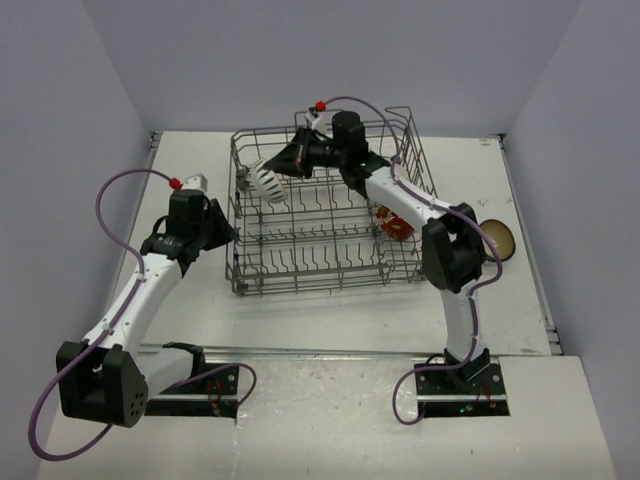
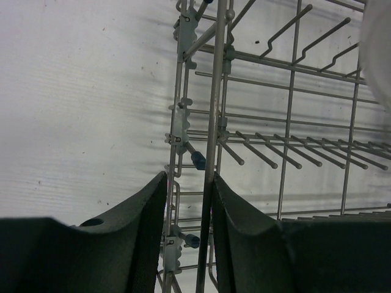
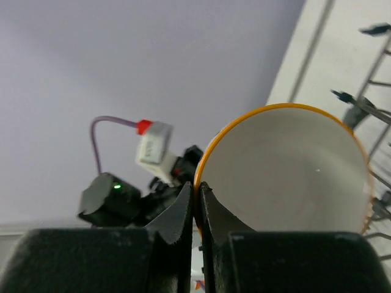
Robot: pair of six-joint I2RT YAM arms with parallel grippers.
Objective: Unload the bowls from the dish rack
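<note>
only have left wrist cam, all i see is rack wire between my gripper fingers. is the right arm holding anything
Observer: Yes. The right gripper is shut on the rim of a white striped bowl, at the far left of the dish rack.
Operator: any bowls in the rack
Observer: One shows: a red patterned bowl near the rack's right side.
Operator: any out already
Observer: A brown bowl with a cream inside sits on the table, right of the rack.
</note>
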